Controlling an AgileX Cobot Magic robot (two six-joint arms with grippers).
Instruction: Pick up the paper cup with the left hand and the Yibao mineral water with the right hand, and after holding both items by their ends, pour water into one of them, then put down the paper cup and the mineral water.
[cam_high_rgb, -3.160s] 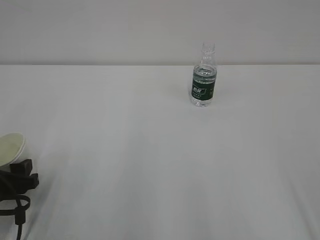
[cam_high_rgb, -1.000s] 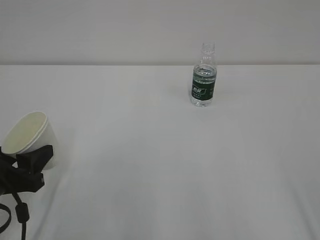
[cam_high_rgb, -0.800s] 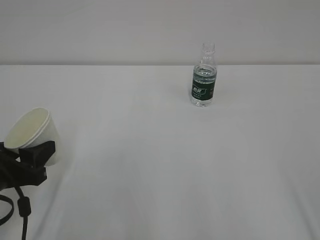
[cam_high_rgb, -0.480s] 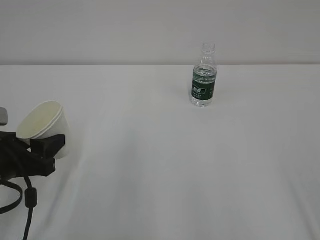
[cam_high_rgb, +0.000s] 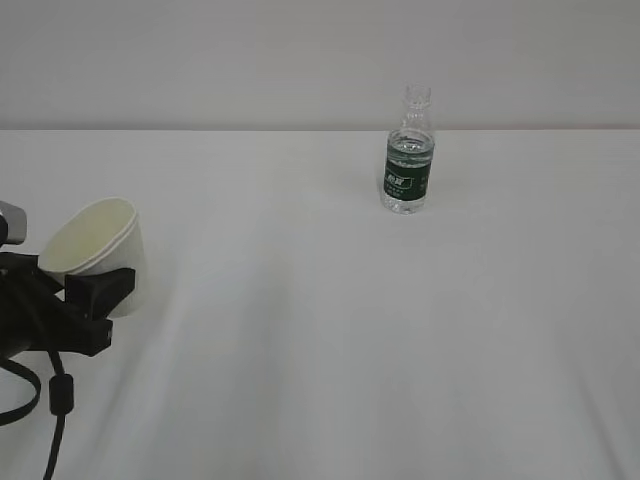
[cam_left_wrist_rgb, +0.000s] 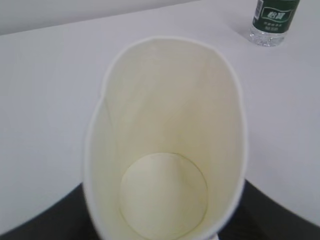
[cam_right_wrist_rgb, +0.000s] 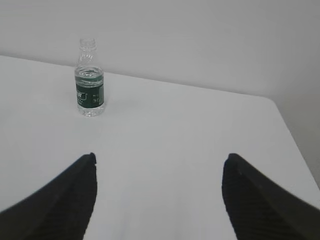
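The white paper cup (cam_high_rgb: 95, 250) is held tilted at the left edge of the exterior view, its cream inside facing up. My left gripper (cam_high_rgb: 85, 300) is shut on the cup's lower part. In the left wrist view the cup (cam_left_wrist_rgb: 165, 140) fills the frame, squeezed oval, and looks empty. The Yibao mineral water bottle (cam_high_rgb: 408, 155) stands upright, uncapped, far back right of centre; it also shows in the left wrist view (cam_left_wrist_rgb: 274, 20) and the right wrist view (cam_right_wrist_rgb: 89, 80). My right gripper (cam_right_wrist_rgb: 159, 157) is open and empty, well short of the bottle and out of the exterior view.
The white table (cam_high_rgb: 330, 330) meets a plain pale wall behind. In the right wrist view the table's right edge (cam_right_wrist_rgb: 292, 140) runs near the gripper. A black cable (cam_high_rgb: 55, 400) hangs below my left arm.
My left gripper has lifted the cup from the lower left edge and carried it up and a little to the right. The bottle has not moved.
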